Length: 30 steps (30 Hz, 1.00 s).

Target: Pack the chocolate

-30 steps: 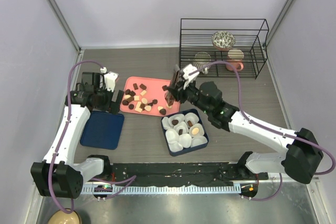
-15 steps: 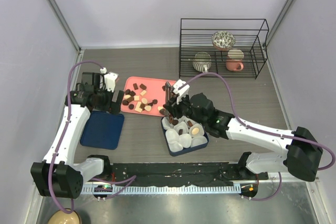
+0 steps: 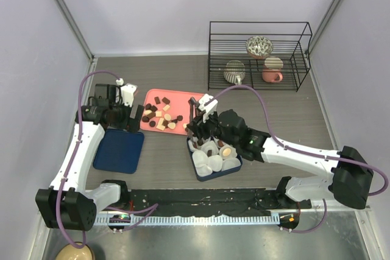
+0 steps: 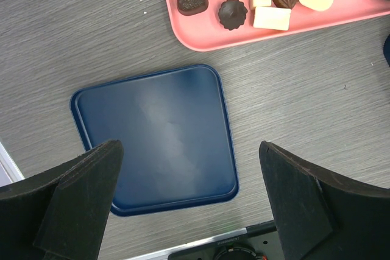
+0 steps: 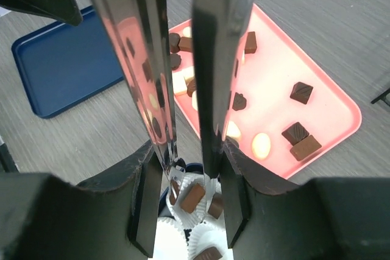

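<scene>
My left pincer (image 4: 189, 202) stands wide open over the bare blue lid (image 4: 155, 138), its finger bases cut off by the frame edge. On the worktop (image 3: 164, 162), the pink tray (image 3: 152, 127) carries the loose chocolate (image 3: 159, 114). My right pincer (image 5: 183, 150), tongs parted and gripping nothing, hides part of the blue box (image 3: 234, 165); its white paper cups (image 3: 214, 162) hold a few pieces.

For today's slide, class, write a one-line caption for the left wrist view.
Open left tool hovering above a dark blue tray, beside the pink tray of assorted chocolates.
</scene>
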Motion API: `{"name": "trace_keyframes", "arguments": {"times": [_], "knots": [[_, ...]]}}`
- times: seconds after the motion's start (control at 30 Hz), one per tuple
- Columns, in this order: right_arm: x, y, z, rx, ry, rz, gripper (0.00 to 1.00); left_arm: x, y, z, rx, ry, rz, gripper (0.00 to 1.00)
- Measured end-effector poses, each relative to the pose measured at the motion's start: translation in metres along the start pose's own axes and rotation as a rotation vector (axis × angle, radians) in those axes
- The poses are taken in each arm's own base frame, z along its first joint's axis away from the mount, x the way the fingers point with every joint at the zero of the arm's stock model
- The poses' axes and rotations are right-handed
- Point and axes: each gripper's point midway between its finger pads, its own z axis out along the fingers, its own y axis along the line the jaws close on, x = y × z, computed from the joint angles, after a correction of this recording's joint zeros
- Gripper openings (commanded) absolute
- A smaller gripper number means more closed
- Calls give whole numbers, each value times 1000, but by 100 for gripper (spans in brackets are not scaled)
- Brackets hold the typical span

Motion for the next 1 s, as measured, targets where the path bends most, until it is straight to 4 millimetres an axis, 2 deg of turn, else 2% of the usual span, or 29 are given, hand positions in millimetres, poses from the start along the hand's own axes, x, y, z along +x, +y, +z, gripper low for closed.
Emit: {"name": "trace_keyframes", "arguments": {"times": [0.1, 0.27, 0.4, 0.5, 0.6, 0.7, 0.83, 1.0], "knots": [[-4, -3, 3, 16, -3, -14, 43, 0, 0, 0, 0, -1, 0, 100], [-35, -18, 17, 72, -54, -69, 44, 0, 0, 0, 0, -1, 0, 100], [-59, -50, 35, 147, -107, -76, 46, 0, 0, 0, -1, -1, 1, 100], [-63, -85, 53, 217, -117, -73, 48, 0, 0, 0, -1, -3, 3, 100], [-52, -114, 79, 261, -94, -71, 49, -1, 0, -1, -2, -4, 4, 100], [-32, -134, 104, 280, -50, -64, 50, -1, 0, -1, -2, -4, 4, 100], [-12, -150, 132, 276, -8, -57, 50, -1, 1, -1, -6, -4, 6, 100], [-2, -160, 151, 263, 5, -48, 50, 0, 4, -1, -17, 0, 20, 99]]}}
